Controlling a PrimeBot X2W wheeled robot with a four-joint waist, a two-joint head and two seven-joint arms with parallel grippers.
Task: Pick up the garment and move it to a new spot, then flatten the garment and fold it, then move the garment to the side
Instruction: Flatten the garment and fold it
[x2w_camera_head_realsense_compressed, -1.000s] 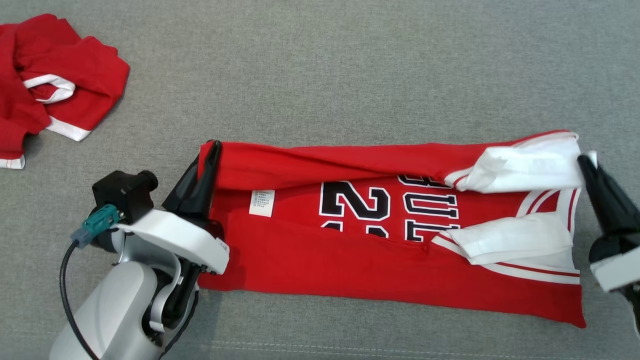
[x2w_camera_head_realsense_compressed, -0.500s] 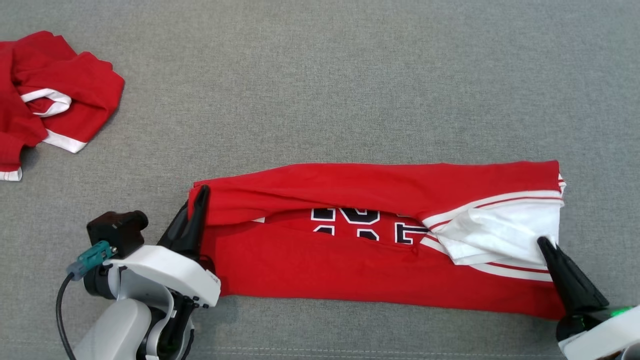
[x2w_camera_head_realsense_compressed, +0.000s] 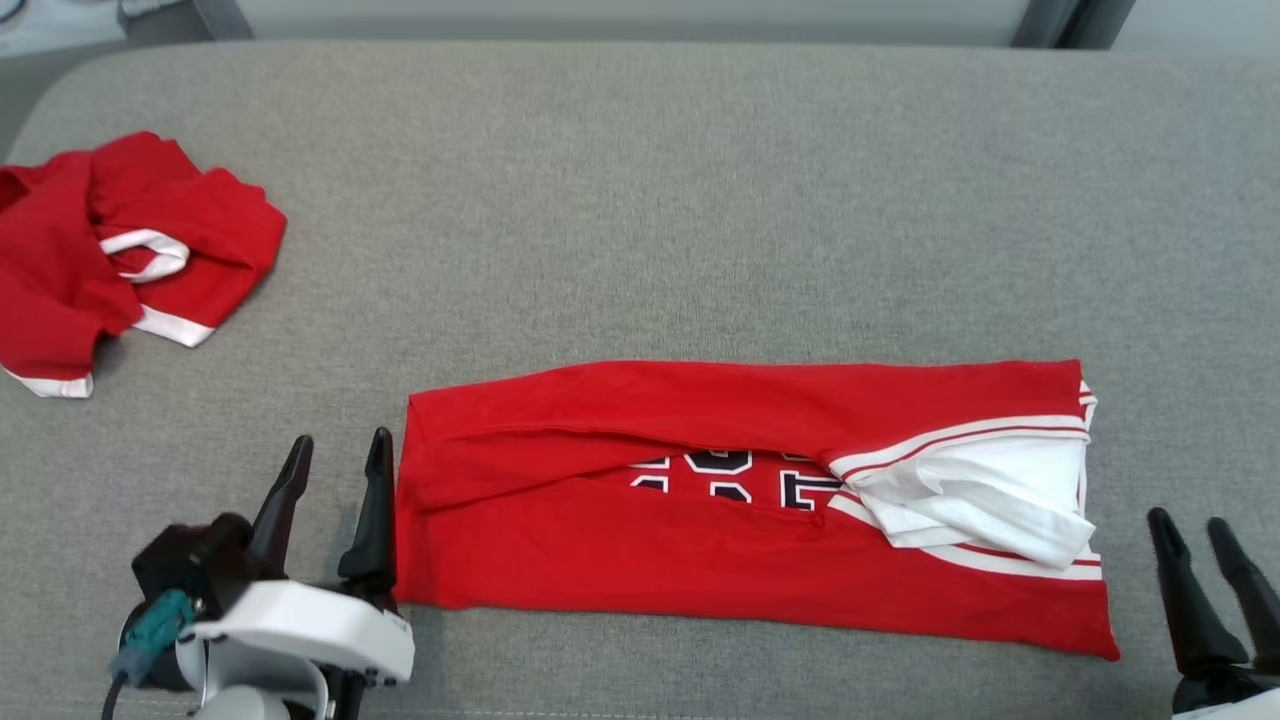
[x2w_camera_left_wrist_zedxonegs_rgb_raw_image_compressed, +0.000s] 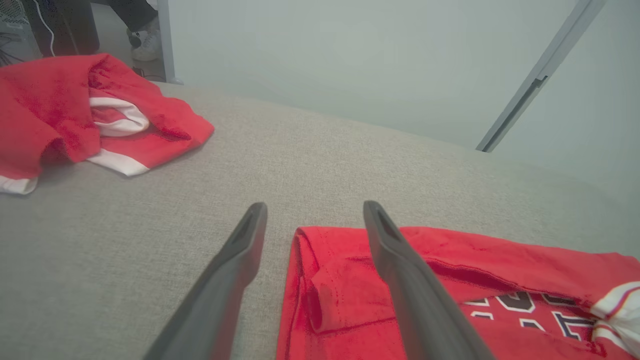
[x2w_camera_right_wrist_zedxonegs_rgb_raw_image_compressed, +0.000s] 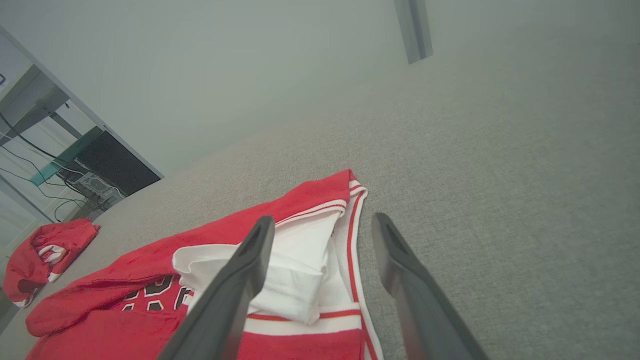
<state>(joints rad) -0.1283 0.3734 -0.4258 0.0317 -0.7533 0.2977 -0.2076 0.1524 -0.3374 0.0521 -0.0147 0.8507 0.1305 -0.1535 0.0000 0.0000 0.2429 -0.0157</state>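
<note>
Item: garment (x2w_camera_head_realsense_compressed: 620, 540), a red jersey, lying on the grey cushioned surface (x2w_camera_head_realsense_compressed: 650, 200) near the middle and running left to right as a long band.
Condition: the far long edge and the near long edge are lying turned in toward the middle. A narrow strip of dark lettering (x2w_camera_head_realsense_compressed: 735, 478) is showing between them. White sleeve cloth (x2w_camera_head_realsense_compressed: 985, 490) is bunching at the right end.
Stages judged done: the pick-up, the move to a new spot and the flattening are reading as finished. The two lengthwise folds are sitting in place.
Stages judged outstanding: the band is looking too long for a finished fold, so a fold across its length is probably waiting. The move to the side is not yet begun.
Left gripper (x2w_camera_head_realsense_compressed: 340, 437): standing at the garment's left end with jaws spread wide and gripping nothing. In the left wrist view the left hem is lying between its two fingers (x2w_camera_left_wrist_zedxonegs_rgb_raw_image_compressed: 235, 265), one finger showing over bare surface and the other over red cloth. Whether that second finger is touching the cloth cannot be told.
Right gripper (x2w_camera_head_realsense_compressed: 1188, 520): hanging just past the garment's near right corner with jaws spread wide, holding nothing. In the head view it is sitting apart from the cloth.
Other stock: second red garment (x2w_camera_head_realsense_compressed: 120, 250) with white trim, lying crumpled at the far left, well apart from the band.
</note>
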